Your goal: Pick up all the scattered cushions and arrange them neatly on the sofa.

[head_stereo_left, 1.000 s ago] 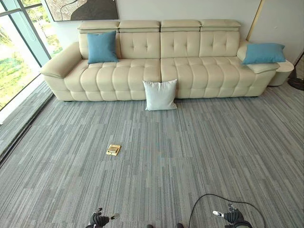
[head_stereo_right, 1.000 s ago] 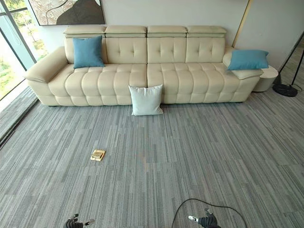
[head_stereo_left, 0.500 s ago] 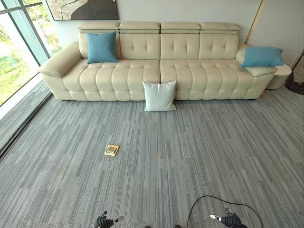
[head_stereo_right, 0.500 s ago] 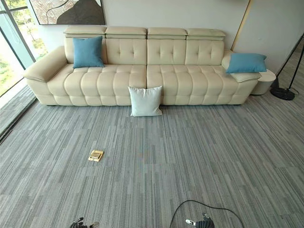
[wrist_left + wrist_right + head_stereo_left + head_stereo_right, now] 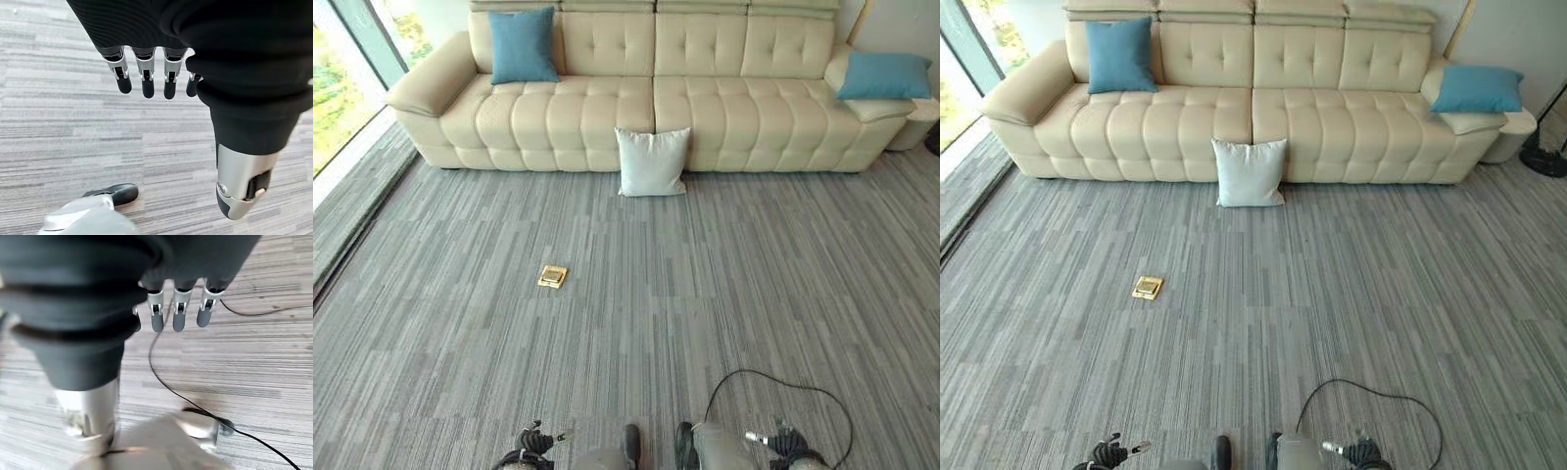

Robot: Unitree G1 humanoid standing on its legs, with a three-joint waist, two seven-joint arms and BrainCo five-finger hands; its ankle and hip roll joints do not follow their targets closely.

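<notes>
A white cushion (image 5: 652,162) stands on the grey carpet, leaning against the front of the cream sofa (image 5: 597,113) near its middle. One blue cushion (image 5: 522,45) rests upright against the sofa's back at the left end. Another blue cushion (image 5: 884,75) lies on the right armrest. My left hand (image 5: 146,73) hangs low over the carpet, fingers straight and holding nothing. My right hand (image 5: 178,308) hangs likewise, open and empty. Both hands sit at the bottom edge of the eye views, far from the cushions.
A small brass floor box (image 5: 552,276) is set in the carpet left of centre. A window wall (image 5: 342,69) runs along the left side. A round white side table (image 5: 1513,132) and a floor lamp base (image 5: 1542,159) stand right of the sofa.
The whole picture has shifted: the sofa and cushions now sit closer and higher in view, so the camera has moved forward and tilted down. The cushions have not moved.
</notes>
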